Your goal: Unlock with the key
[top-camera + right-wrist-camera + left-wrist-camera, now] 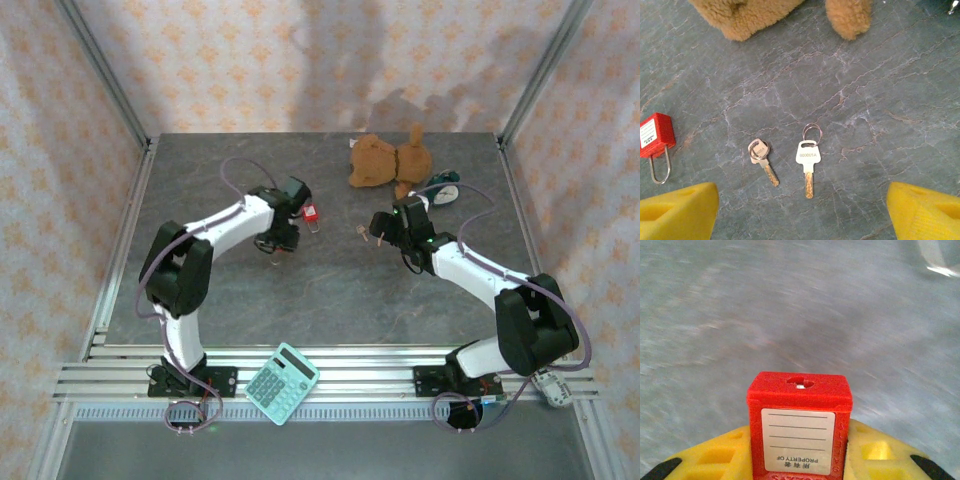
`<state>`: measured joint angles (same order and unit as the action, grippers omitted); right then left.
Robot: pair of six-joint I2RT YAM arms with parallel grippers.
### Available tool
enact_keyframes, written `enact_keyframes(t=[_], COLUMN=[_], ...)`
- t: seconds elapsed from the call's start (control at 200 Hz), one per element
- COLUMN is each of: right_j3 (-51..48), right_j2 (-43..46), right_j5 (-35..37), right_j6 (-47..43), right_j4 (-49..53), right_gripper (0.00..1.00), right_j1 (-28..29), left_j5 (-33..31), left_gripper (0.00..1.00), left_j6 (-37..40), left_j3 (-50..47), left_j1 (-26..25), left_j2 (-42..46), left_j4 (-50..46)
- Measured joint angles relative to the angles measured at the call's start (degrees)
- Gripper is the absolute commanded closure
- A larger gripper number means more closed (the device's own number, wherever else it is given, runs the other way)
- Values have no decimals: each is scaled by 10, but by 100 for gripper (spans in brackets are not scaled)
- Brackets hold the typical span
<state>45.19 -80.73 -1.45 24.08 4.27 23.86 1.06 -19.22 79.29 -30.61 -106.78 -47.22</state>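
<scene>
Evidently the right gripper, fingers spread, hovered nearest the larger key on the table (blade pointing back between them), while the left gripper clamped the padlock, keyhole outward.

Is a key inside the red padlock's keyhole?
Out: the keyhole of the padlock is empty; the small key and large key lie on the table.

Red padlock w/ white label, keyhole in end face, steel shackle looks shut; mid-table, left of keys. Small key & bigger key stamped 000005A lie flat, side by side, apart; each w/ ring, brass blade.
</scene>
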Motion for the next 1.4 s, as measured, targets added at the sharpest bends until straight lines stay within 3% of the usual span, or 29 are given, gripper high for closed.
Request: enact_keyframes(t=[0.155,0.48,0.536,0.711,0.811,1.086,1.146,1.201,1.276,1.401], right_j3=[0,0,0,0,0,0,2,10,48,132], right_j2=[0,0,0,0,0,67,99,117,113,69], right_j5=[9,10,8,-7,-23,-98,-110,-120,-124,-126], right_j6=[0,-2,-3,-3,-6,-18,-21,-22,-34,-53], right_j4=[0,4,3,-5,-8,-10,-15,-14,18,98], right_gripper=[15,16,15,12,10,9,18,17,10,14], right_j1=[0,0,0,0,0,0,0,0,0,0], left_j5=[15,22,21,28,27,-47,-71,-98,-127,-166], left_gripper=[64,60,55,23,15,7,12,19,20,18], left_j6=[-31,-58,-59,-56,-46,-28,-28,-36,-41,-46], left_j3=[-22,-6,5,16,17,59,63,54,10,-111], left_j1=[-79,-105,-107,-111,-111,-111,-111,-111,-113,-119], left_j2=[4,-68,-77,-84,-74,80,120,162,224,314], left_j4=[33,71,70,73,63,32,45,73,137,270])
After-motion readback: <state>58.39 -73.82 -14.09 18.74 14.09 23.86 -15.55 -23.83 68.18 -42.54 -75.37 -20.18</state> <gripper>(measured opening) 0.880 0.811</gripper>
